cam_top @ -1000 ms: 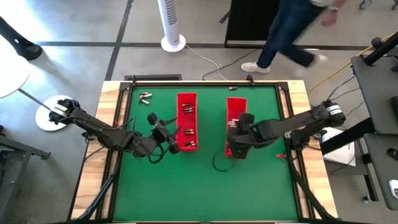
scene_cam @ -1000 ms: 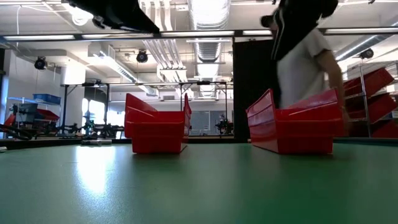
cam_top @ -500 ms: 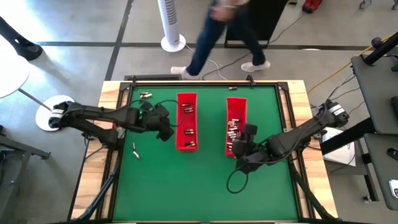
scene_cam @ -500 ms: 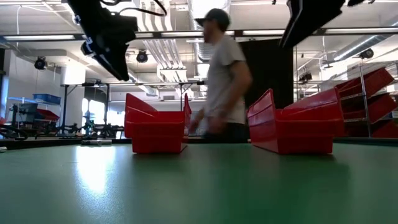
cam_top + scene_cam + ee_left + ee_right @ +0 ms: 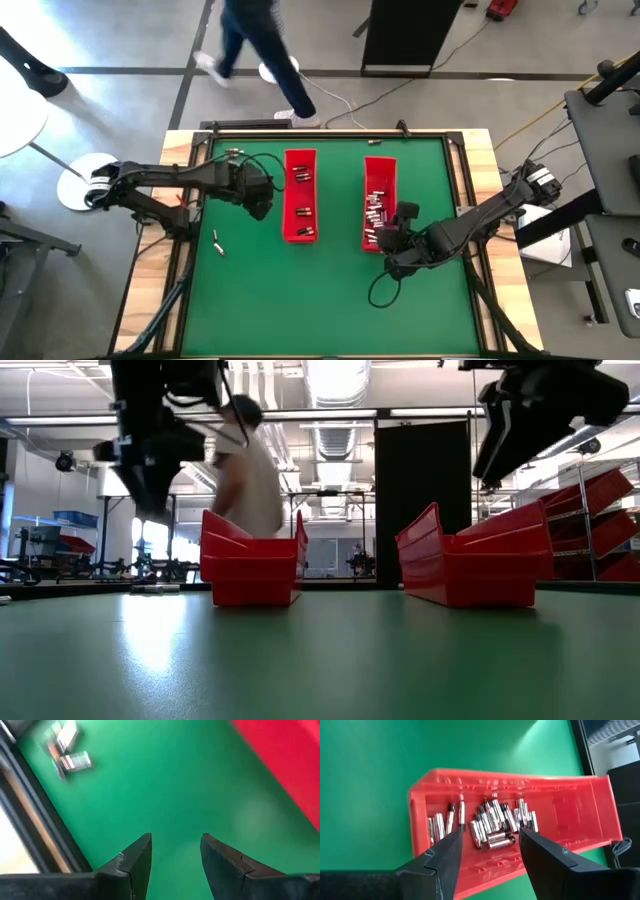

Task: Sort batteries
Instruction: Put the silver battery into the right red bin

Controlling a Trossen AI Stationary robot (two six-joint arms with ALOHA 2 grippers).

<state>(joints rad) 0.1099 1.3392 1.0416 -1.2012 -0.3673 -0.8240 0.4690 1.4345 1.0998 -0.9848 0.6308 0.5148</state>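
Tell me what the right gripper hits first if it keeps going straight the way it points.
Probably the pile of batteries in the right-hand red tray: the open right gripper aims straight at them, with nothing between. How far off is unclear.

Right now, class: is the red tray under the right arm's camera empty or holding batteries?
Holding batteries. The right wrist view shows silvery batteries piled inside the red tray, seen past the open right gripper.

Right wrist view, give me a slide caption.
Open right gripper looks down on a red tray holding a pile of batteries.
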